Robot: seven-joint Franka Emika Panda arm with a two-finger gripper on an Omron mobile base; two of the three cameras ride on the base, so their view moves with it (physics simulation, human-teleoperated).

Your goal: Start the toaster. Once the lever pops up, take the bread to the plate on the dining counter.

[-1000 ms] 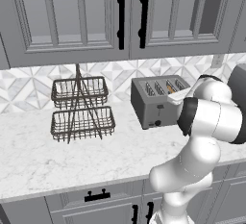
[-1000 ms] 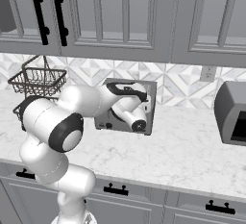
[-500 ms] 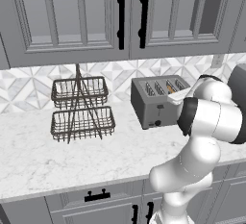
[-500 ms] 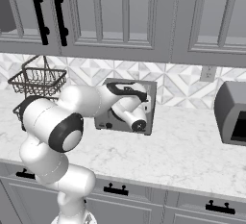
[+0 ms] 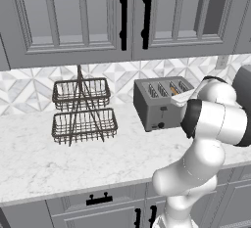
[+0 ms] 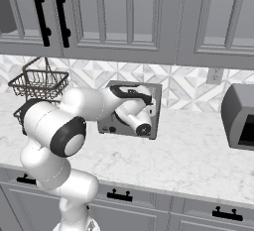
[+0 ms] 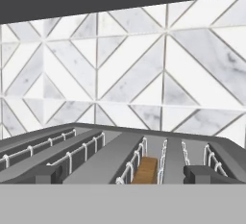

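Note:
The grey four-slot toaster (image 5: 154, 105) stands on the marble worktop against the tiled wall, with its dark knobs (image 5: 160, 125) low on its front. A tan slice of bread (image 7: 145, 170) with an orange-brown crust sits down in one slot, and it shows as an orange patch (image 5: 175, 91) from the left base. My gripper (image 7: 124, 175) hovers at the toaster's front top edge and looks across the slots, open, with its fingertips (image 7: 45, 174) wide apart and nothing between them. From the right base my arm covers most of the toaster (image 6: 155, 107).
A two-tier wire basket (image 5: 83, 109) stands left of the toaster. A dark grey appliance (image 6: 240, 116) sits at the right end of the worktop. Grey upper cabinets (image 5: 122, 16) hang overhead, and a wall outlet (image 6: 214, 76) is on the backsplash.

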